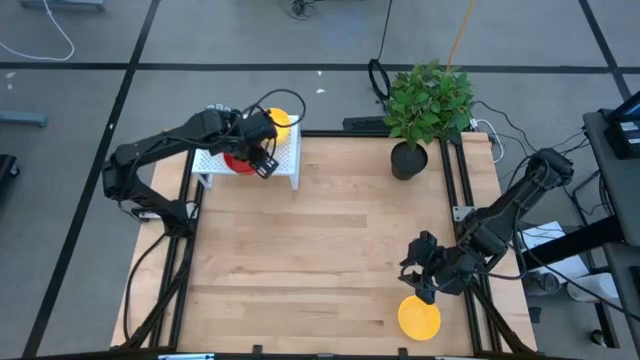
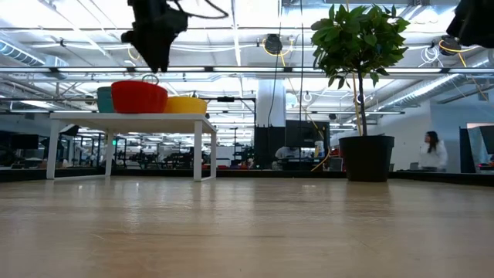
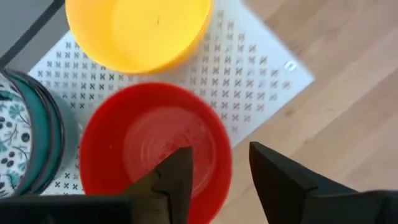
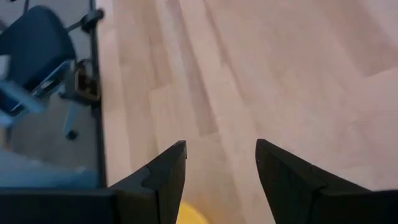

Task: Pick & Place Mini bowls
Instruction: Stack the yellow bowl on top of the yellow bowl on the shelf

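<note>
On the white perforated rack (image 1: pixel 288 150) at the table's far left stand a red mini bowl (image 3: pixel 155 149), a yellow mini bowl (image 3: pixel 137 28) and a bowl with a blue-green pattern (image 3: pixel 22 137), each resting on its base. My left gripper (image 3: pixel 221 177) hangs open just above the red bowl's rim, clear of it in the low view, one finger over the bowl's inside and one over the bare wood past the rack's edge. Another yellow mini bowl (image 1: pixel 419 317) lies on the table near the front right. My right gripper (image 1: pixel 412 282) hovers open just beyond it, nothing between its fingers.
A black pot with a leafy green plant (image 1: pixel 420 115) stands at the table's far right. The middle of the wooden table (image 1: pixel 320 250) is bare wood. Black frame rails (image 1: pixel 462 190) run along the table's sides.
</note>
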Robot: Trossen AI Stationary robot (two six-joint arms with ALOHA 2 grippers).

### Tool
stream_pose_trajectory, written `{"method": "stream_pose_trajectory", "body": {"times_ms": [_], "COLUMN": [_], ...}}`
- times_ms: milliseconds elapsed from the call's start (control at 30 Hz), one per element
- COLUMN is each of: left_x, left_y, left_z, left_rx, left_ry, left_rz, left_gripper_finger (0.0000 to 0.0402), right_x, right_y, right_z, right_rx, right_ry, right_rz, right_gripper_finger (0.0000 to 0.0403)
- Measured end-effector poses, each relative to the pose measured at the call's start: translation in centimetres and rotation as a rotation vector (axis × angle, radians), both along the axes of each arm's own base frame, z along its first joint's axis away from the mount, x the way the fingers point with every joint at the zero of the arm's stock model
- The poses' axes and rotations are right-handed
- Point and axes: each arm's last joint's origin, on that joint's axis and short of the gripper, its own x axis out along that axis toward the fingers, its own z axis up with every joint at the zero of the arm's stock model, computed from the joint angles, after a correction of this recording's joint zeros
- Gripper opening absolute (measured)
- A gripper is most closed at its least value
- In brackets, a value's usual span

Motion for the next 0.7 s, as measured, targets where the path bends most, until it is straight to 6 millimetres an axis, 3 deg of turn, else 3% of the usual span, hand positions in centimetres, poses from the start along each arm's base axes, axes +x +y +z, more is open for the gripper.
{"method": "stream_pose_trajectory", "body": {"times_ms": [233, 467, 700], "left_x": [0.0, 1.2, 2.3], "left_y": [-0.4, -2.3, -4.3], "left_z": [2.9, 3.3, 3.6], "left_rx": [-0.041, -0.143, -0.133], "left_ry": [-0.169, -0.280, -0.331], "left_rz": [0.024, -0.051, -0.142], "left_gripper_finger": [0.0143, 0.0136, 0.0136], "right_x": [-0.5, -1.7, -2.1], "right_y": [0.9, 2.9, 3.0], "right_z": [-0.1, -0.1, -2.0], "right_rx": [0.068, 0.212, -0.025], "right_ry": [0.082, 0.167, 0.244], "right_rz": [0.188, 0.374, 0.463], "right_gripper_finger": [0.0171, 0.0143, 0.0159]}}
